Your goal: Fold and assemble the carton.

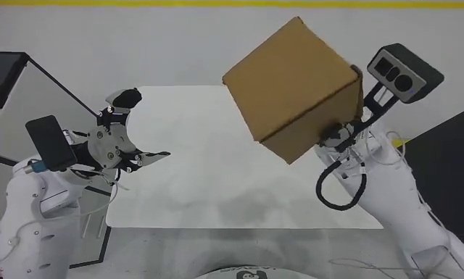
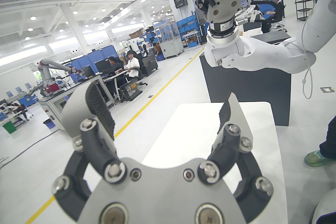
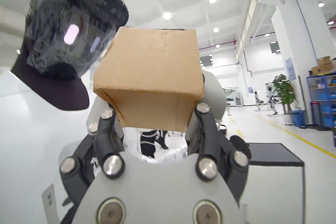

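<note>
my right tool [image 3: 155, 117] clamps the carton [image 1: 293, 87], tilted, above the counter [image 1: 217, 192]; my left tool [image 1: 147, 127], spread wide and empty, sits well apart from it.

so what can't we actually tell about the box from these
- Top view: the box hides its own underside, so flap state there is unknown.
- Left wrist view: the top edge cuts off most of the box.
- Right wrist view: the box covers the right fingers' pads.
</note>
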{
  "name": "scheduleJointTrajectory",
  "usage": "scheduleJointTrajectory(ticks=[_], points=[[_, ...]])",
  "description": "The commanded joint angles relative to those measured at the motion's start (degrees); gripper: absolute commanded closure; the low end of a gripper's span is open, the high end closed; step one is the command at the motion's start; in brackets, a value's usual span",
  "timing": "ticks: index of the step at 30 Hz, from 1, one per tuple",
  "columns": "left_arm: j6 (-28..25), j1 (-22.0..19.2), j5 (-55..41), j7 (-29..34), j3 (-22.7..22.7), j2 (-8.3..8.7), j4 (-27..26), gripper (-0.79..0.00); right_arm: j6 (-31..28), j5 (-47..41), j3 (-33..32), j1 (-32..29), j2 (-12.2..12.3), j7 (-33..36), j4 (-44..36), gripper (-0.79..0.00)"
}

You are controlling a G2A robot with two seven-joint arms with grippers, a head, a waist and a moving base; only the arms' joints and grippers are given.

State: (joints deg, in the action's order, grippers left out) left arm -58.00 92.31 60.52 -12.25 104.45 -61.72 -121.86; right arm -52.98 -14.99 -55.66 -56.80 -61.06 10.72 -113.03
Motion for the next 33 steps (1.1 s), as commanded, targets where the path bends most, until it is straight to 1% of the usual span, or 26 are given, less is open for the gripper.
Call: scheduleJointTrajectory(ticks=[1, 2, 3, 4, 5, 6, 13, 15, 16, 17, 19, 20, 22, 23, 25, 26, 33], points=[[0.0, 0.0, 0.0, 0.0, 0.0, 0.0, 0.0, -0.785, 3.1, -9.7, 1.5, 0.3, 0.1, 3.5, 0.0, 0.0], [0.0, 0.0, 0.0, 0.0, 0.0, 0.0, 0.0, -0.785, 4.9, -12.8, 1.7, 1.0, 0.3, 6.7, -0.1, 0.0], [0.0, 0.0, 0.0, 0.0, 0.0, 0.0, 0.0, -0.785, 6.4, -16.5, 1.4, 1.2, 0.4, 8.2, 0.4, 0.0], [0.0, 0.0, 0.0, 0.0, 0.0, 0.0, 0.0, -0.785, 9.0, -21.3, 1.6, 0.9, 0.5, 9.2, 0.2, 0.0], [0.0, 0.0, 0.0, 0.0, 0.0, 0.0, 0.0, -0.785, 12.6, -25.1, 2.0, 1.1, 0.7, 12.7, -0.2, 0.0], [0.0, 0.0, 0.0, 0.0, 0.0, 0.0, 0.0, -0.785, 13.6, -25.8, 1.9, 1.2, 0.7, 14.2, -0.1, 0.0], [0.0, 0.0, 0.0, 0.0, 0.0, 0.0, 0.0, -0.785, 13.9, -26.1, 2.1, 1.0, 0.7, 14.1, -0.3, 0.0], [0.0, 0.0, 0.0, 0.0, 0.0, 0.0, 0.0, -0.785, 16.3, -31.2, 3.5, -0.5, 0.4, 14.7, -1.6, 0.0], [0.0, 0.0, 0.0, 0.0, 0.0, 0.0, 0.0, -0.785, 17.3, -32.7, 3.6, -0.6, 0.4, 15.9, -1.5, 0.0], [0.0, 0.0, 0.0, 0.0, 0.0, 0.0, 0.0, -0.785, 18.9, -35.9, 4.1, -1.1, 0.3, 16.8, -1.6, 0.0], [0.0, 0.0, 0.0, 0.0, 0.0, 0.0, 0.0, -0.785, 20.8, -40.7, 4.1, -1.3, 0.1, 19.0, -1.7, 0.0], [0.0, 0.0, 0.0, 0.0, 0.0, 0.0, 0.0, -0.785, 22.2, -44.5, 4.6, -1.9, -0.1, 19.4, -2.0, 0.0], [0.0, 0.0, 0.0, 0.0, 0.0, 0.0, 0.0, -0.785, 24.5, -48.1, 4.4, -2.1, -0.4, 21.2, -1.8, 0.0], [0.0, 0.0, 0.0, 0.0, 0.0, 0.0, 0.0, -0.785, 26.6, -51.2, 4.8, -2.7, -0.5, 21.4, -2.0, 0.0], [0.0, 0.0, 0.0, 0.0, 0.0, 0.0, 0.0, -0.785, 29.6, -53.9, 4.6, -3.0, -0.7, 22.5, -2.0, 0.0], [0.0, 0.0, 0.0, 0.0, 0.0, 0.0, 0.0, -0.785, 30.8, -53.6, 4.3, -3.0, -0.7, 22.8, -2.0, 0.0], [0.0, 0.0, 0.0, 0.0, 0.0, 0.0, 0.0, -0.785, 30.8, -53.6, 4.3, -3.0, -0.7, 22.8, -2.0, 0.0]])
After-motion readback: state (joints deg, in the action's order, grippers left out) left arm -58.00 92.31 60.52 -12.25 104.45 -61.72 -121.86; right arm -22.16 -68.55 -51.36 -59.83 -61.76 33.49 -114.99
